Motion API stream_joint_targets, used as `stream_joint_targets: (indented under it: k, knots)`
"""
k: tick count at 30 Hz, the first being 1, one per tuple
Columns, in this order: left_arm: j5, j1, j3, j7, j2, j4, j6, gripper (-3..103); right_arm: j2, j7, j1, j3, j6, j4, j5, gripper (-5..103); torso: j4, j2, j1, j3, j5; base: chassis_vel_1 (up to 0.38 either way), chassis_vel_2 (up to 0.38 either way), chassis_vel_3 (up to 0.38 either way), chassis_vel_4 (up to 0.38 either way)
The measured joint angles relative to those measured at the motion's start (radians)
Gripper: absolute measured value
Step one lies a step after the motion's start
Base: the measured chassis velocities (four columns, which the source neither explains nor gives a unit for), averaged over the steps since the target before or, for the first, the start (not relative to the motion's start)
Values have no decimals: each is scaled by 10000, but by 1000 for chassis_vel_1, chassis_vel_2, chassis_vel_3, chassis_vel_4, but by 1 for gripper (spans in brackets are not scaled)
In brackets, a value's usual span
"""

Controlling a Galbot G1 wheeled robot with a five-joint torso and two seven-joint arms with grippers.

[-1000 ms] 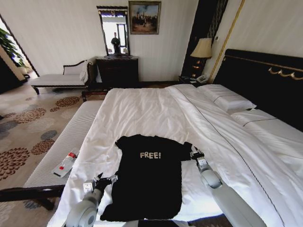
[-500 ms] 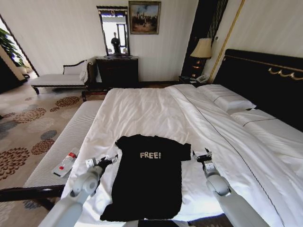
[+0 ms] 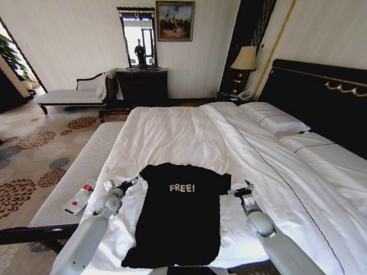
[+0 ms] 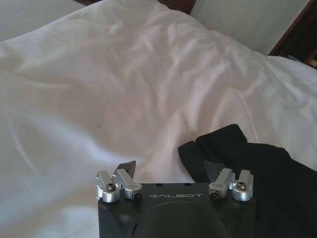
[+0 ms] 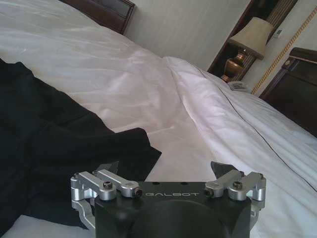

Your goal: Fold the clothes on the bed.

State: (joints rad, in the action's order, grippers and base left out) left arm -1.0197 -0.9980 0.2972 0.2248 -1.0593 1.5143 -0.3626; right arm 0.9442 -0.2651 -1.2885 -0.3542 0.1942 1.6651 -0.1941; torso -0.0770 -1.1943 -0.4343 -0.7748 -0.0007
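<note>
At lower left our left claw spreads beside one sleeve of the black T-shirt, flat at lower centre of the bed, our right claw spread at the other, sleeve pinches seemingly next

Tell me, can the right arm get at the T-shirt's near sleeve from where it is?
Probably yes: the right gripper sits open beside the black T-shirt, the sleeve lies flat just ahead, and nothing lies between.
</note>
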Motion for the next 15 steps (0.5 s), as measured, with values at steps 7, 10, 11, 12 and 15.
stream_joint_targets:
  k: [7, 10, 11, 12, 15]
  knots:
    - [528, 1197, -1135, -539, -75, -962, 152, 79, -58, -20, -54, -167, 33, 2, -117, 100, -1, 0, 1, 1, 0, 0, 0, 0, 0]
    - [649, 1519, -1434, -605, -79, -1219, 185, 79, -64, -21, -80, -230, 34, 0, -131, 100, -1, 0, 0, 0, 0, 0, 0, 0, 0]
    - [667, 1575, -1482, -608, -82, -1269, 188, 79, -64, -21, -81, -236, 34, -1, -133, 100, 0, 0, 1, 1, 0, 0, 0, 0, 0]
    - [741, 1762, -1631, -605, -103, -1443, 193, 79, -64, -20, -84, -246, 34, -19, -143, 100, 0, 0, 1, 1, 2, 0, 0, 0, 0]
    - [860, 2021, -1834, -551, -187, -1721, 198, 79, -56, -17, -63, -231, 34, -73, -143, 100, -1, -1, 2, 1, -1, 0, 0, 0, 0]
